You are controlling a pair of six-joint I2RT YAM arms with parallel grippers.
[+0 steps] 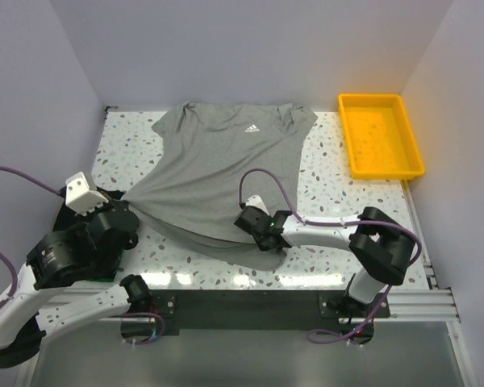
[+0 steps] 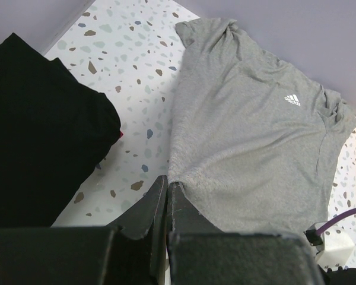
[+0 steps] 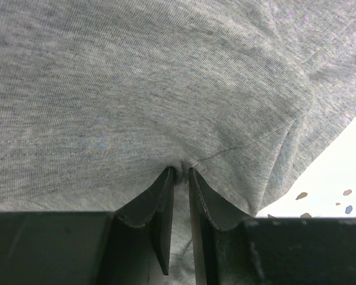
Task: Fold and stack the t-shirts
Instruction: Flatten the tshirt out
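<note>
While the grey t-shirt [image 1: 218, 161] is lying spread on the table [image 1: 327, 181], with its collar toward the far edge and its white logo [image 1: 252, 129] facing up, I am holding it at two places. My left gripper [image 2: 167, 181] is pinching the hem corner near the left edge, jaws pressed together on the cloth, which is stretching into a point there. My right gripper [image 3: 181, 172] is gripping the hem at the near edge, jaws narrow, with cloth puckering between the tips. A folded black shirt [image 2: 35, 130] is lying at the near left corner, just beside my left gripper. A yellow tray [image 1: 385, 172] is sitting at the far right corner.
</note>
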